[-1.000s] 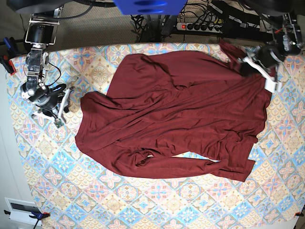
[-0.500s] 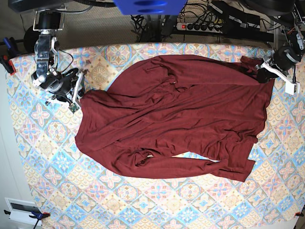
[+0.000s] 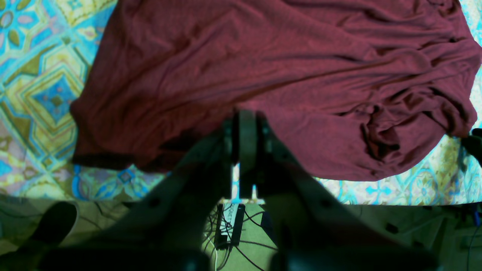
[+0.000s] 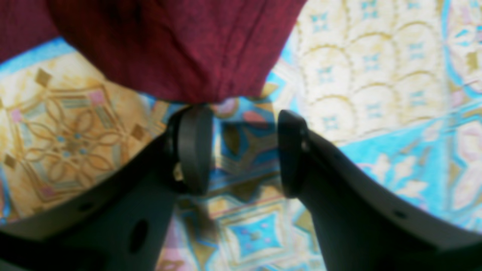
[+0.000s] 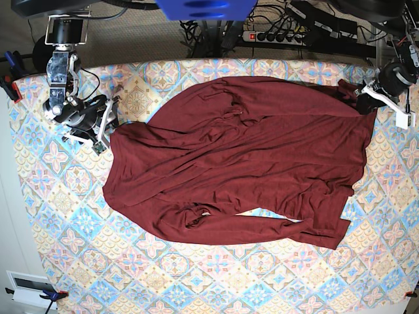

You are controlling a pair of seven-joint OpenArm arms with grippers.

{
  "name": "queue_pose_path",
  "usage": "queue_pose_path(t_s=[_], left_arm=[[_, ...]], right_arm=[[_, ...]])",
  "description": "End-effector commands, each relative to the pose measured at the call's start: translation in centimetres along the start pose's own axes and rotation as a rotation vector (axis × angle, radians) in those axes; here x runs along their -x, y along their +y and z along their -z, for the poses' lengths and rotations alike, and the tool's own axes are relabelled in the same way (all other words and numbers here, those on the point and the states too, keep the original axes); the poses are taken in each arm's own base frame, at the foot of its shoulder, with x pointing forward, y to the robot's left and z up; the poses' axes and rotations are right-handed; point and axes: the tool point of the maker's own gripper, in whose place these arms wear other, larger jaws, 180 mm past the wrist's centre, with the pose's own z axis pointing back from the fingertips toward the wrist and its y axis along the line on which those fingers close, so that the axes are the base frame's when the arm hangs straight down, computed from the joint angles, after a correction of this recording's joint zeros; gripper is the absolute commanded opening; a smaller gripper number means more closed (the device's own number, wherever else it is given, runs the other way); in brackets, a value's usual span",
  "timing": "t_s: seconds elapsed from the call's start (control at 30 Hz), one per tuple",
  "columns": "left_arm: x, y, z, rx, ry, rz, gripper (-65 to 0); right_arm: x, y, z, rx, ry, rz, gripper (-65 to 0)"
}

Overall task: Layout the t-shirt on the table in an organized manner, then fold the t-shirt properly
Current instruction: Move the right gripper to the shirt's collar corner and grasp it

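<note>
**Operator:** Which step is in hand?

**Technician:** You are in the layout step; folding has not begun. Read the base view from left to right. At the upper left, the right gripper [image 5: 103, 133] sits just beside the left edge of the t-shirt [image 5: 236, 157]. Its wrist view shows the jaws parted and empty, with the table [image 4: 376, 75] visible between them and the fabric edge just ahead of the fingertips [image 4: 194, 150]. Across the centre, the t-shirt lies on the table [image 5: 196, 281], bunched and slanted. One long sleeve is doubled along the lower edge, and the hem end sits at the lower right.

**Operator:** And the other arm?

**Technician:** At the upper right, the left gripper [image 5: 361, 101] is clenched on the t-shirt's upper right corner. Its wrist view shows the jaws pressed together at the fabric edge [image 3: 246, 130], and the cloth [image 3: 263, 67] spreads away from them.

**Operator:** What does the next move call for?

**Technician:** In my judgement, you close the right gripper on the near fabric edge, then draw both arms apart to spread the body flat. Keep the left grip firm while you do so.

**Operator:** What stands in the way?

**Technician:** Nothing else lies on the table. The obstacles are in the garment itself: the folded-under sleeve at the lower centre and the creases near the collar need to be spread out before any fold. Beyond the top edge of the table, note the power strip [image 5: 275, 36] and its cables. Keep the arms clear of them.
</note>
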Motion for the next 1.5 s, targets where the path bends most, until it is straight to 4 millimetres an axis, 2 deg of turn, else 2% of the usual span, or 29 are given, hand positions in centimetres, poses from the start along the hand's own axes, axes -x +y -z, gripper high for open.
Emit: queue_pose_path(t_s=[0.0, 0.1, 0.27, 0.63, 0.83, 1.03, 1.1, 1.2, 1.33, 1.47], left_arm=[[-1.0, -0.2, -0.4, 0.003, -0.031, 0.021, -65.0], [-1.0, -0.2, -0.4, 0.003, -0.029, 0.021, -65.0], [-1.0, -0.2, -0.4, 0.003, -0.029, 0.021, -65.0], [-1.0, -0.2, -0.4, 0.003, -0.029, 0.021, -65.0], [-0.9, -0.2, -0.3, 0.005, -0.027, 0.022, -65.0], [-0.9, -0.2, -0.3, 0.005, -0.027, 0.022, -65.0], [-0.9, -0.2, -0.3, 0.006, -0.029, 0.020, -65.0], [-0.9, -0.2, -0.3, 0.006, -0.029, 0.020, -65.0], [-1.1, -0.3, -0.3, 0.008, -0.034, 0.021, -65.0], [-1.6, -0.3, 0.0, 0.013, -0.046, 0.014, -65.0]], right_arm=[[-1.2, -0.8, -0.6, 0.007, -0.046, 0.004, -37.9], [-1.9, -0.3, -0.6, -0.026, -0.086, 0.035, -37.9], [-5.3, -1.6, -1.1, -0.014, -0.168, 0.035, -37.9], [-6.2, -2.5, -2.2, -0.032, -0.248, 0.126, -37.9], [-6.1, -2.4, -2.2, -0.034, -0.247, 0.129, -37.9], [-5.2, -2.3, -2.1, -0.036, -0.232, 0.142, -37.9], [-4.1, -2.6, -2.4, -0.026, -0.231, 0.184, -37.9], [-3.9, -3.2, -3.0, -0.024, -0.270, 0.256, -37.9], [-1.6, -3.7, -2.4, -0.039, -0.218, 0.344, -37.9], [-0.9, -3.0, -1.4, -0.078, -0.222, 0.414, -37.9]])
